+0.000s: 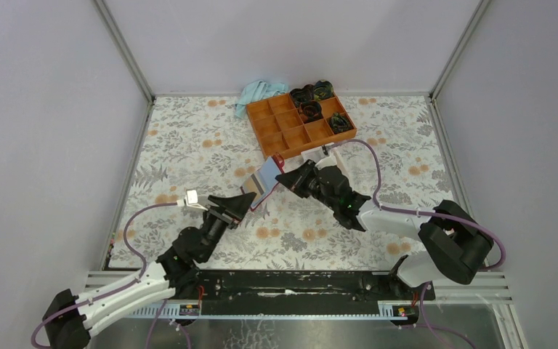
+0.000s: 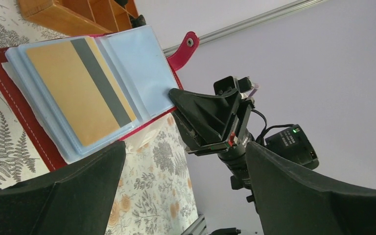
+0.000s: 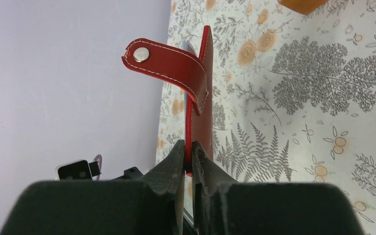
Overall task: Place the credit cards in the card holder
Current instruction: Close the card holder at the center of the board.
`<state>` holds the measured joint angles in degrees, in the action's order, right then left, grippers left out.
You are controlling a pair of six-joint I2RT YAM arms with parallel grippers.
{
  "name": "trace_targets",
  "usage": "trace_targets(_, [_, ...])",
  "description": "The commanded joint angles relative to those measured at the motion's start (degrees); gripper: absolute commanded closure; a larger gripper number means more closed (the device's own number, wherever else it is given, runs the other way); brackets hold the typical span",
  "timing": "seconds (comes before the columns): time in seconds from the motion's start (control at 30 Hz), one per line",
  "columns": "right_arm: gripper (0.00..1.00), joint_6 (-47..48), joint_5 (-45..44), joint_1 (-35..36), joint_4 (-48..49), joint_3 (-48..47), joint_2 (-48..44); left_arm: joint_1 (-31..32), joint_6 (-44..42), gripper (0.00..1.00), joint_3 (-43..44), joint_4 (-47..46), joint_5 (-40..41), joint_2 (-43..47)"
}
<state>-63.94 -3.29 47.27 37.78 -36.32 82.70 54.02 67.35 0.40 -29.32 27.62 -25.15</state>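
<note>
The dark-red card holder (image 1: 264, 179) is held up off the table, folded open, with my right gripper (image 3: 188, 149) shut on the edge of its cover. Its snap tab (image 3: 166, 61) curls out to the side. In the left wrist view, a tan-gold credit card (image 2: 73, 90) with a dark stripe lies flat against the holder's light-blue inner pockets (image 2: 142, 68). I cannot tell whether it sits inside one. My left gripper (image 1: 238, 203) is wide open just below and left of the holder, with nothing between its fingers (image 2: 54, 196). The right gripper (image 2: 208, 117) faces it.
An orange compartment tray (image 1: 256, 131) stands at the back of the flowered table, with dark coiled items (image 1: 312, 109) in its far compartments. A light-blue cloth (image 1: 258, 93) lies behind it. Grey walls close in the sides.
</note>
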Motion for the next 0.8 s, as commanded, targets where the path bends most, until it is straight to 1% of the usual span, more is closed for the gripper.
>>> trace_targets(0.0, [1.0,-1.84,1.16,-1.23,5.0,-3.69,-0.08,0.3,-0.03,0.0,-9.31,2.92,1.15,3.17])
trace_targets(0.13, [1.0,-1.89,1.49,-1.89,5.03,-4.56,-0.28,0.35,-0.11,0.0,-9.16,4.81,1.74,4.5])
trace_targets(0.37, [1.0,-2.6,2.06,-3.02,5.82,-5.83,-0.43,0.31,0.08,0.0,-9.18,5.57,1.74,3.47])
trace_targets(0.5, [1.0,-3.45,2.62,-3.28,6.44,-6.63,-0.15,0.36,0.03,0.0,-9.19,3.91,1.61,1.94])
trace_targets(0.77, [1.0,-8.02,5.22,-3.41,10.17,-6.34,1.26,0.31,0.12,0.0,-9.58,-1.74,2.44,-3.09])
